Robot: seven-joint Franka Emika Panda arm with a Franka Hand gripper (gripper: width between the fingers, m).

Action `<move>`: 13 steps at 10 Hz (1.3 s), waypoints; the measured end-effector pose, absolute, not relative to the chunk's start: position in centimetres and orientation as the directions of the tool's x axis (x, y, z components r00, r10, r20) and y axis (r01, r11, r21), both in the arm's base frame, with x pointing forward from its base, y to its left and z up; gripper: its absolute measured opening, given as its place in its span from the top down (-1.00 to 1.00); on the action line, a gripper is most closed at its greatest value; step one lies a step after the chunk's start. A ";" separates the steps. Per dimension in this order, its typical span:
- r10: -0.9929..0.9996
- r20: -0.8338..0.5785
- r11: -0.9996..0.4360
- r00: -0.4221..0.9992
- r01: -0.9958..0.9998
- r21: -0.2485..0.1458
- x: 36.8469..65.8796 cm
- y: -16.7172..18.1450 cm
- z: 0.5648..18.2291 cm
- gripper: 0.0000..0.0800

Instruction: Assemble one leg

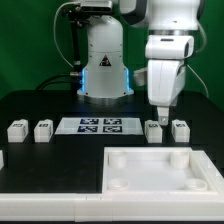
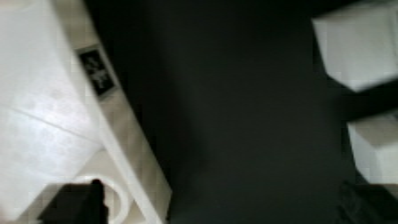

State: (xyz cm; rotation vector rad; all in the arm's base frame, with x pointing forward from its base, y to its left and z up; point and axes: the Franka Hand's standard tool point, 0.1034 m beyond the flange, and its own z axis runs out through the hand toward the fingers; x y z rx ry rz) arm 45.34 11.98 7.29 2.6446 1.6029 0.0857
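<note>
Four small white legs stand in a row on the black table: two at the exterior view's left [image 1: 17, 128] [image 1: 43, 129] and two at its right [image 1: 153, 128] [image 1: 180, 128]. The large white tabletop [image 1: 150, 160] lies in front of them. My gripper [image 1: 160, 106] hangs a little above the two right legs, holding nothing. In the wrist view the gripper [image 2: 222, 208] is open, with one dark finger [image 2: 71, 205] showing in front of the tabletop's edge [image 2: 45, 120]. Two white blocks, likely legs [image 2: 356, 50] [image 2: 377, 150], sit at the other side.
The marker board [image 1: 100, 125] lies between the two pairs of legs. The robot's base [image 1: 104, 65] stands behind it, with cables at the back. A white strip [image 1: 40, 205] runs along the front left edge.
</note>
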 end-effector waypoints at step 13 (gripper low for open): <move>0.131 -0.015 -0.991 0.991 0.131 -0.028 41.5 16.7 5.1 -0.62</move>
